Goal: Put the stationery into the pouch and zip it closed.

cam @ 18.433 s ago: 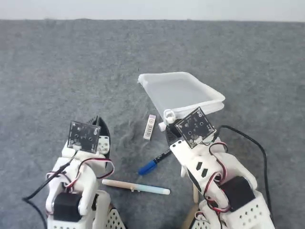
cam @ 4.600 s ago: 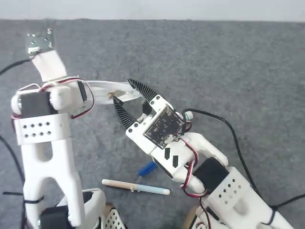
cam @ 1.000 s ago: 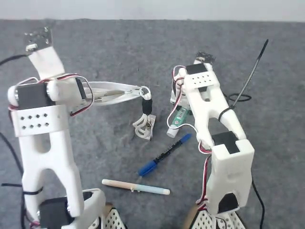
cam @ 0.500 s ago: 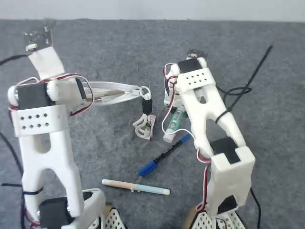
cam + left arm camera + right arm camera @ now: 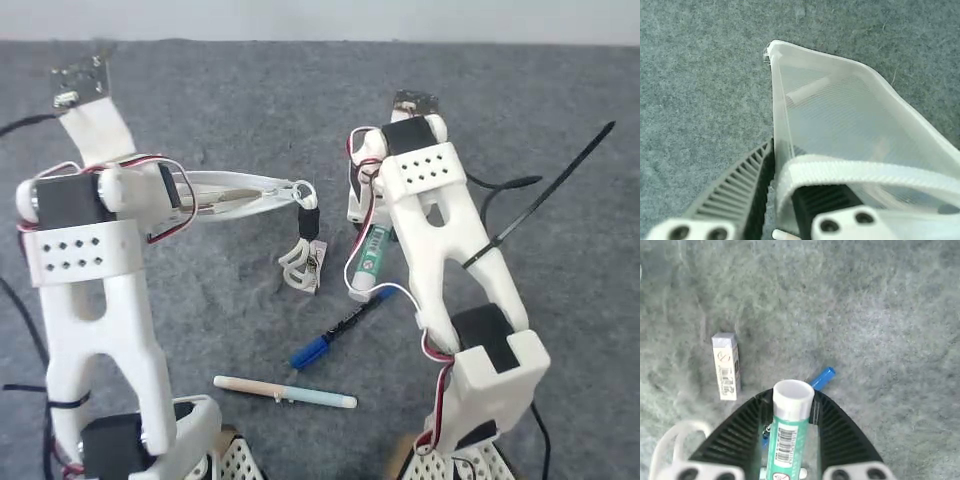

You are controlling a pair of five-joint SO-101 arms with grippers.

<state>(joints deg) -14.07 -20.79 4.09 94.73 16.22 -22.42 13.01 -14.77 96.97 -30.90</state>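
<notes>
Pouch [image 5: 840, 115], which lay flat earlier, now hangs lifted off the grey carpet [image 5: 230, 100], its edge clamped in my left gripper [image 5: 785, 170]. My right gripper [image 5: 791, 396] pinches a green glue stick [image 5: 785, 440], held low near the eraser [image 5: 316, 267] and over the blue marker's [image 5: 340, 326] end. The stick has barely shifted this last second, though my right arm has leaned rightward. A pastel pen [image 5: 285, 392] lies nearest my bases.
</notes>
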